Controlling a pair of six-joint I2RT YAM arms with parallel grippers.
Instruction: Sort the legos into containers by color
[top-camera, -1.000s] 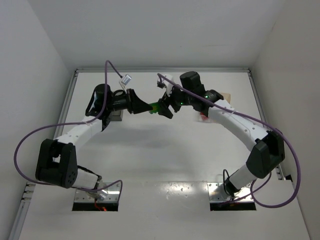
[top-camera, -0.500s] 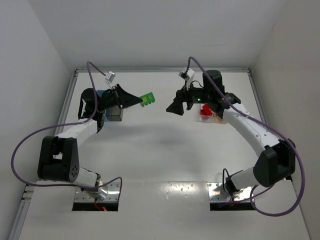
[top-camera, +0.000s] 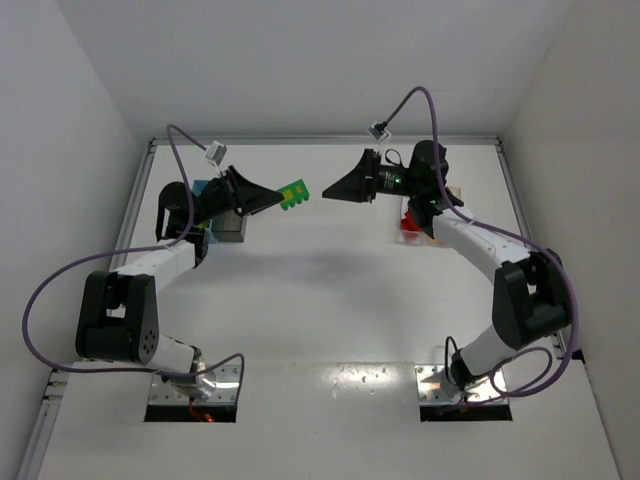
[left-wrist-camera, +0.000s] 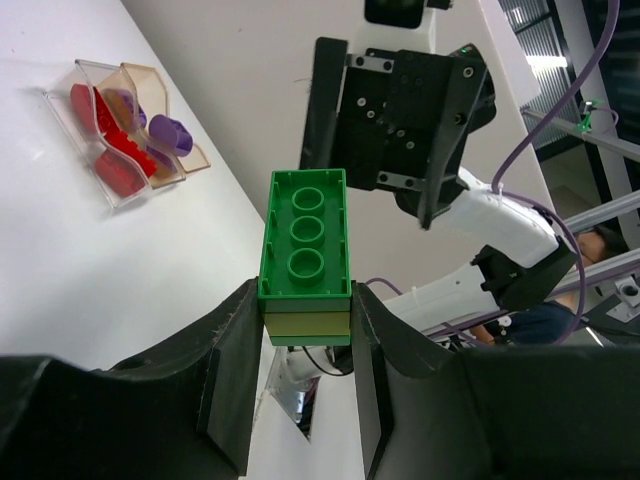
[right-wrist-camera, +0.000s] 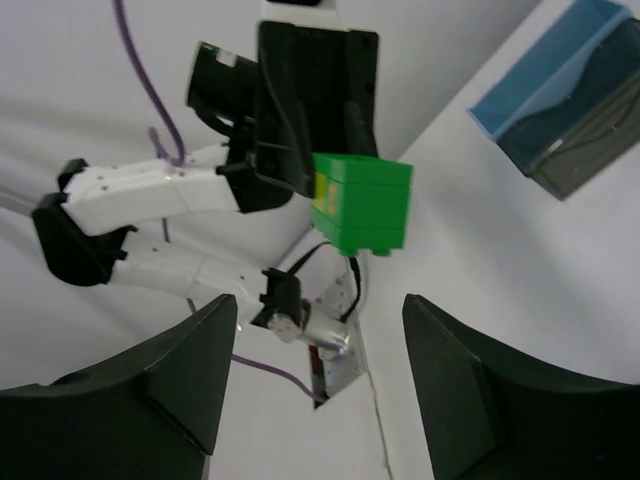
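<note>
Green studded plastic brick (left-wrist-camera: 305, 230), stacked on a yellow-green layer, is sitting clamped between the fingers of the left hand (top-camera: 272, 200), raised above the white surface (top-camera: 320, 290). Right hand (top-camera: 338, 189) is hanging open and empty, facing the brick, near but not touching it.

Bins: four, namely one light blue bin (right-wrist-camera: 560, 55), one dark grey bin (right-wrist-camera: 592, 140), one clear bin (left-wrist-camera: 72, 138) and one tan bin (left-wrist-camera: 142, 78). Green brick stack (left-wrist-camera: 305, 235): one. Claws: two, left claw (left-wrist-camera: 305, 305) and right claw (right-wrist-camera: 316, 322). Red bricks (left-wrist-camera: 122, 175) and purple bricks (left-wrist-camera: 170, 132): quantity not countable.
</note>
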